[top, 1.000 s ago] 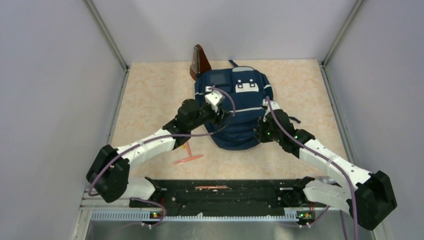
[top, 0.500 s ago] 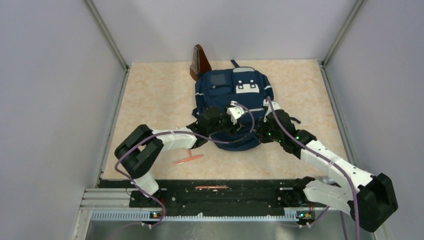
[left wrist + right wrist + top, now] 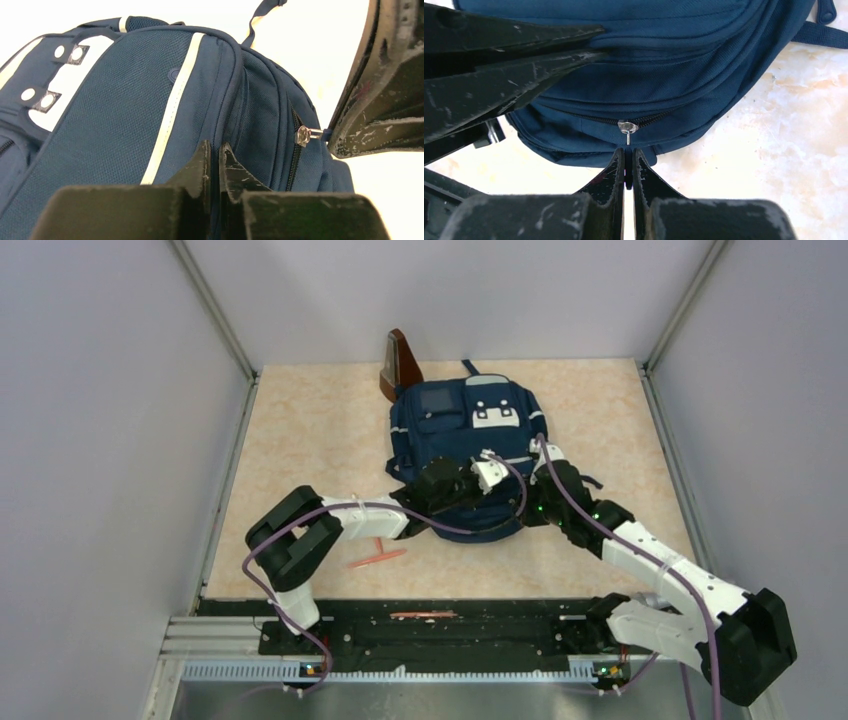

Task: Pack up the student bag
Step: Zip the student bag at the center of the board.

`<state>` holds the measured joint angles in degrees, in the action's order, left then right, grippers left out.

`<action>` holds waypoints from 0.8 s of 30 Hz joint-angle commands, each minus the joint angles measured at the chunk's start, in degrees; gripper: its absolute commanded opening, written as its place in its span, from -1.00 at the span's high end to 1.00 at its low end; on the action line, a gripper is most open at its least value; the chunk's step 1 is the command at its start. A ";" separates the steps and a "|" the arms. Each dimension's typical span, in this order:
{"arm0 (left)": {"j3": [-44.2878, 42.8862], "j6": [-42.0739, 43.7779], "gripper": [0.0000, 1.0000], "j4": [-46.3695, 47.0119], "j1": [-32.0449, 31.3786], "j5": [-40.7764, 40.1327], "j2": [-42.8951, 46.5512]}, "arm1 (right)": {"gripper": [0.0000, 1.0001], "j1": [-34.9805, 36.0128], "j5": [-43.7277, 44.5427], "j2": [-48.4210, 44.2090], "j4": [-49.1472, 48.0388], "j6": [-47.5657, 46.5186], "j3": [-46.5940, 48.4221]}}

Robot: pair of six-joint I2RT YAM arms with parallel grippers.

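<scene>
The right gripper pinches the zipper pull on the bag. The left gripper clamps its fabric. Markings on the patches are unreadable.

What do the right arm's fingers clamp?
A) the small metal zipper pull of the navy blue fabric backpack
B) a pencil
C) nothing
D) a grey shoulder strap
A: the right fingers close on the small metal zipper pull of the navy blue fabric backpack.

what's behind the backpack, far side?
A brown wedge-shaped object stands at the far left corner of the student bag; the bag hides its lower part. A dark strap loop pokes out beside it. Anything lying low behind the bag is covered.
</scene>
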<state>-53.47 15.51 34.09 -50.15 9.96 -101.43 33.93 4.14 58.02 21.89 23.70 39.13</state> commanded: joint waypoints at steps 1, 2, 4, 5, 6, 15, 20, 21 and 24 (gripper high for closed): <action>0.80 1.30 1.00 0.27 0.10 -5.01 1.72 | 1.00 -1.68 3.73 0.26 3.21 1.95 3.49; 1.63 0.92 1.00 0.28 0.07 -5.93 2.27 | 1.00 -2.68 3.30 0.85 3.17 1.48 3.76; 3.44 0.18 1.00 0.59 0.04 -7.89 3.26 | 1.00 -4.92 3.24 1.90 3.64 0.27 4.64; 4.65 0.09 1.00 1.15 0.05 -8.52 3.65 | 1.00 -6.19 3.24 2.28 3.92 -0.47 5.04; 6.12 0.09 1.00 1.67 0.05 -9.08 4.16 | 1.00 -7.42 3.05 2.70 4.01 -1.34 5.21; 11.62 -1.43 1.00 3.95 0.05 -8.57 8.99 | 1.00 -17.80 1.94 7.89 -1.10 -3.83 5.18; 13.50 -1.43 1.00 3.97 0.05 -8.97 12.08 | 1.00 -19.37 3.94 11.24 -7.93 -5.55 5.85; 13.87 -1.37 1.00 3.90 0.05 -9.14 12.70 | 1.00 -19.79 4.24 12.27 -8.74 -6.10 6.42; 14.26 -1.22 1.00 2.89 0.05 -9.42 14.26 | 1.00 -20.99 3.52 15.46 -12.00 -8.66 8.15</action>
<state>-41.23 15.38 39.94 -50.76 4.12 -91.29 16.29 1.39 70.32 17.43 19.62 42.89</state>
